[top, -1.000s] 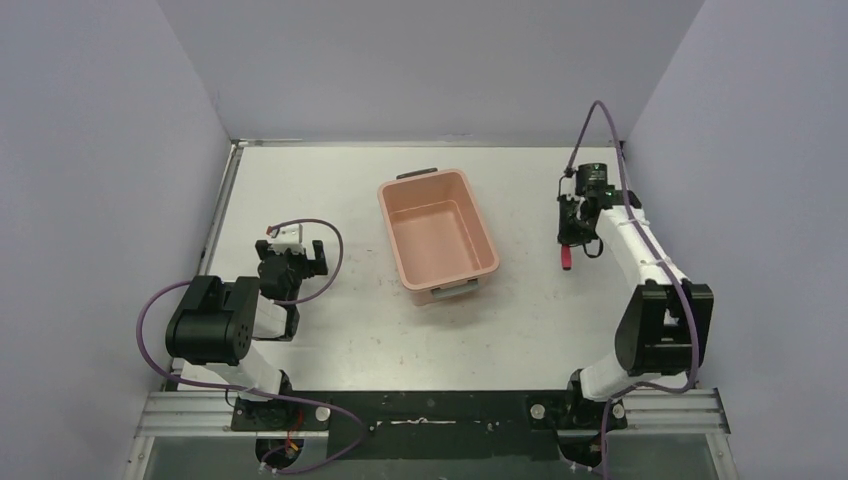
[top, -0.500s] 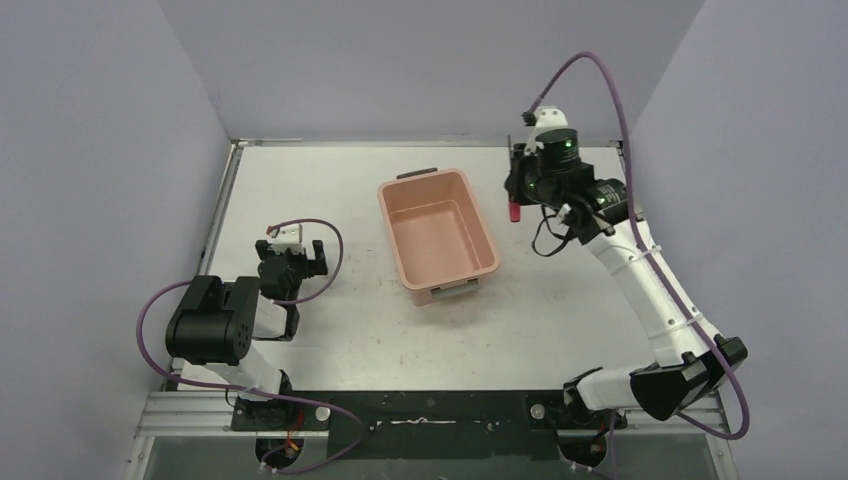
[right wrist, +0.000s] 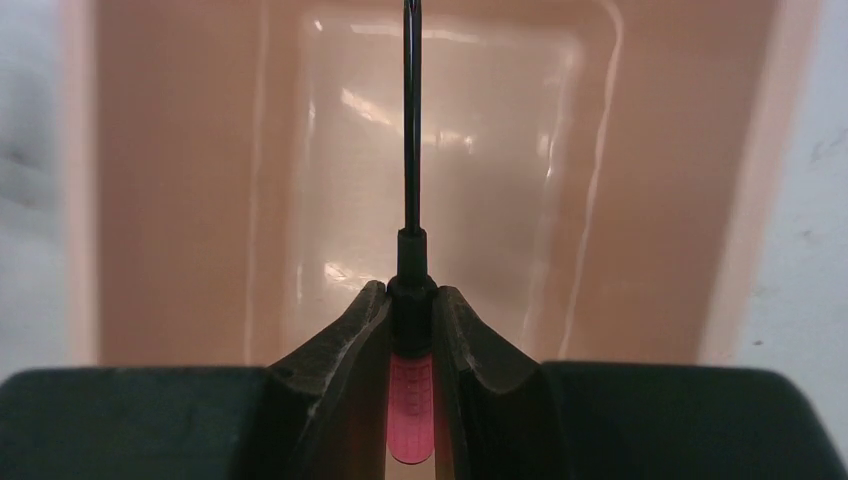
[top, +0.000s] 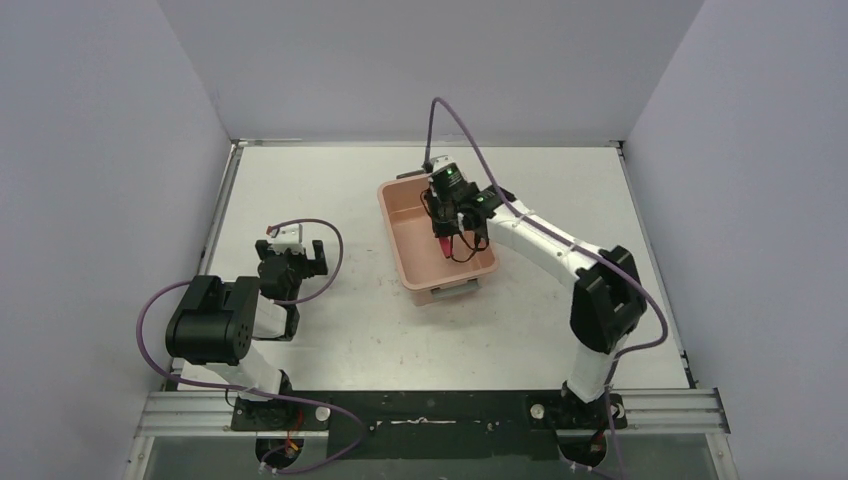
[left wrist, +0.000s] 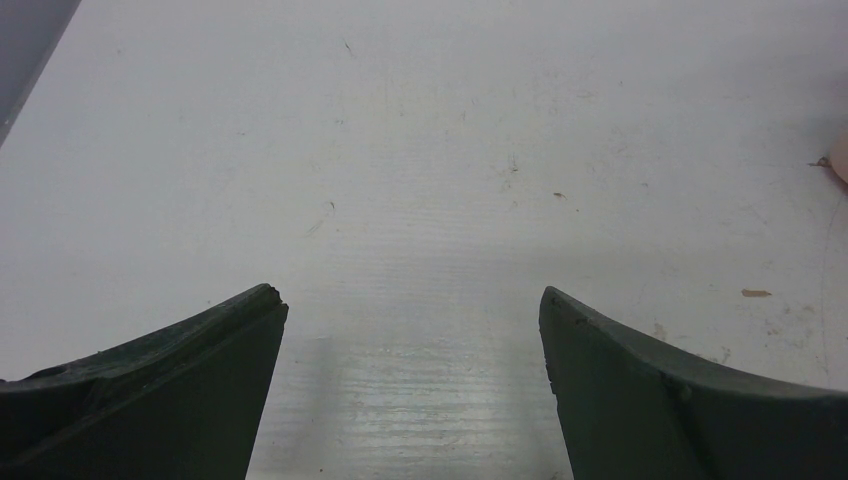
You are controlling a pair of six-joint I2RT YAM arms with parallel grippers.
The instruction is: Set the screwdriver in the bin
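The screwdriver (right wrist: 411,150) is clamped in the right gripper (right wrist: 411,300), the bin (right wrist: 170,200) directly beneath it; the left gripper (left wrist: 412,300) is held apart.

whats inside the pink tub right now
The salmon-pink plastic tub shows a bare floor. The slim red-handled screwdriver hangs over it, clamped in the right gripper, which hides part of the floor.

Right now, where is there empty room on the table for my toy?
Bare table lies between the left hand and the bin, and in the far right corner. It's crowded over the bin: the right hand holds the screwdriver there.
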